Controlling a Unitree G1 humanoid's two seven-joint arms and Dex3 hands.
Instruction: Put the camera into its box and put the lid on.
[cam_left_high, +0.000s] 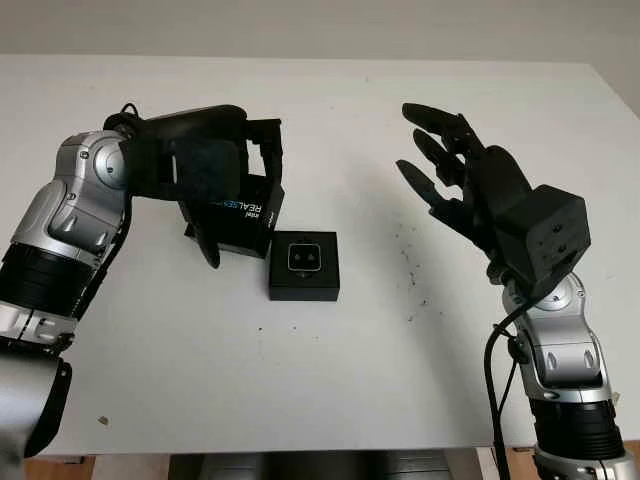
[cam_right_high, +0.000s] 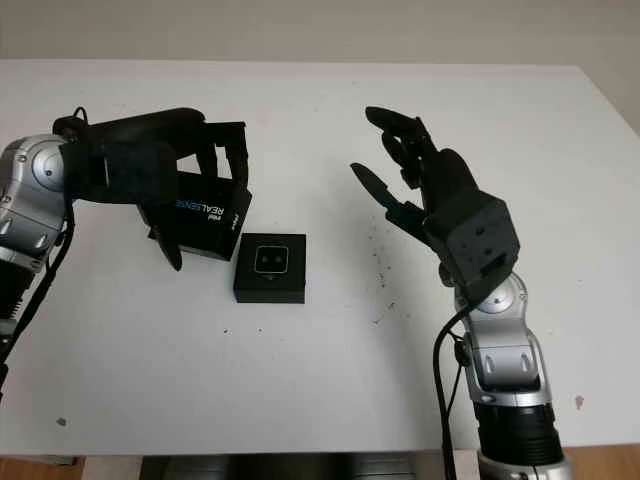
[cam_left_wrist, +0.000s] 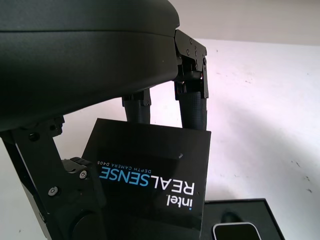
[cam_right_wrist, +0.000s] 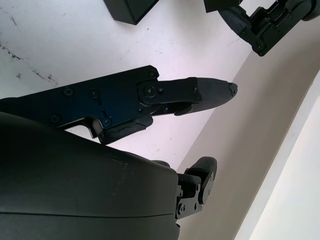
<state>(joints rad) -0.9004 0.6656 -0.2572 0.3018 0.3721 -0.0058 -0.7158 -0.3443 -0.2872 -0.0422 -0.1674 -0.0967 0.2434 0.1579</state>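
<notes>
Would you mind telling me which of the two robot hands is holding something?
The left robot hand, gripping the black RealSense lid beside the open box; the right robot hand is open above the table.

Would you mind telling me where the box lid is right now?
The RealSense lid is gripped in the left hand, held tilted just left of and behind the open box with the camera inside.

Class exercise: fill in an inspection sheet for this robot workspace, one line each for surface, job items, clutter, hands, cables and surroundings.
Surface: white table, dark specks right of the box.
Job items: camera sits in open black box; lid printed REALSENSE, off the box, tilted.
Clutter: small scrap near front edge.
Hands: left hand grips the lid beside the box; right hand open, raised right of it.
Cables: black cable along right arm.
Surroundings: pale wall behind.
</notes>
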